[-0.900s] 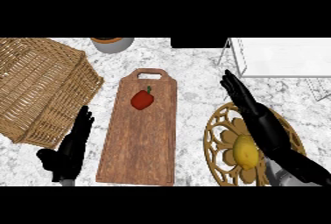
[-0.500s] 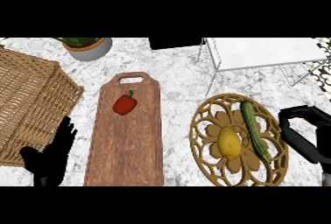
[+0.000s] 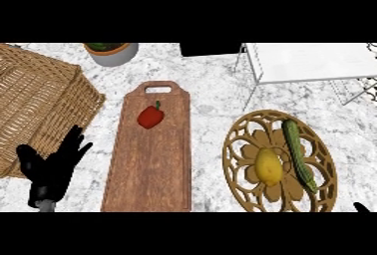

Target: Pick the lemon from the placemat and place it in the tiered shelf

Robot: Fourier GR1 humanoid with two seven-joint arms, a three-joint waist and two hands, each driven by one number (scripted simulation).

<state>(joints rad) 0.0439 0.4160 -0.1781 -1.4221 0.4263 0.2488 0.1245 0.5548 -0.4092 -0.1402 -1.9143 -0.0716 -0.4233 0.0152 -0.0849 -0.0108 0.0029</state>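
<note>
Now | lemon (image 3: pixel 269 167) on placemat (image 3: pixel 243 144) | left hand (image 3: pixel 52 167) fingers released | no writing

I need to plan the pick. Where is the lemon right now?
In the head view the lemon lies at the right, on the round wooden placemat, just left of the cucumber and right of the cutting board.

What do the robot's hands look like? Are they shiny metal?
Not shiny metal. The left hand is plain matte black, with slim fingers and a thumb, and a bit of grey at the wrist. No cables or markings show. Of the right hand only a black tip peeks in at the bottom corner.
</note>
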